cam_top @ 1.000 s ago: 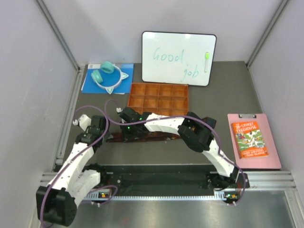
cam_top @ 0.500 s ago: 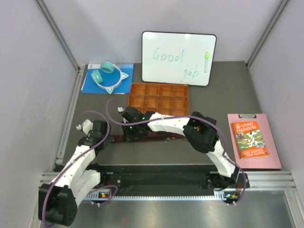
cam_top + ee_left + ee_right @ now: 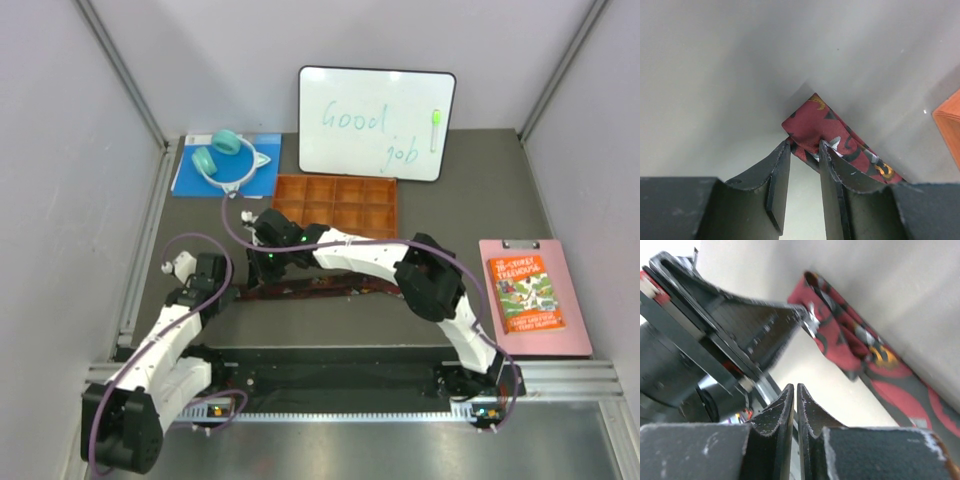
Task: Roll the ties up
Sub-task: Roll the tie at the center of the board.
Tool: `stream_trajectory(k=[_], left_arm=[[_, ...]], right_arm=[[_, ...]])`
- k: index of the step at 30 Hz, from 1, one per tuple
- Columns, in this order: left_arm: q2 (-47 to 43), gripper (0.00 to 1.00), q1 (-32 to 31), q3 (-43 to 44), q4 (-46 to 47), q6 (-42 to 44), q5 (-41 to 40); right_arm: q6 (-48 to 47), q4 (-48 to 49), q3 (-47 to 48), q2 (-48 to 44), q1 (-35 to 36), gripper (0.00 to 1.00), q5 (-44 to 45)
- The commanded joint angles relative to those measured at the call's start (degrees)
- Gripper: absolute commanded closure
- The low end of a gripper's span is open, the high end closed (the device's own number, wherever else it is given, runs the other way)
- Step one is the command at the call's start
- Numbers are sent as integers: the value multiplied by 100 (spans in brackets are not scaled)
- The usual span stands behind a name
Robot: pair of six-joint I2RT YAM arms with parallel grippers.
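One tie (image 3: 815, 120) lies left–right — left pincer (image 3: 805, 147) part open at its end, right pincer (image 3: 796, 390) closed empty

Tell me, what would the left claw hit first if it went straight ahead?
The tie: its folded end lies right at the left gripper's fingertips, seemingly touching them; the table shows beyond.

Top view looks down from behind; both close wrist views apparently share the tie end (image 3: 810, 117).
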Motion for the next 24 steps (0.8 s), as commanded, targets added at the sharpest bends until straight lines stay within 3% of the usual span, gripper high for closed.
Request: stream_trajectory(k=[1,16,24], left_arm=[[200,65,27,53,274,17,-128],[315,65,27,307,117,44,-180],[131,43,27,800,-340,114,-329]], right_arm=[[109,236,502,442,-50,93,-244],[66,280,757,1119,-305,94,-236],[-67,236,714,1260,-305,96,-121]])
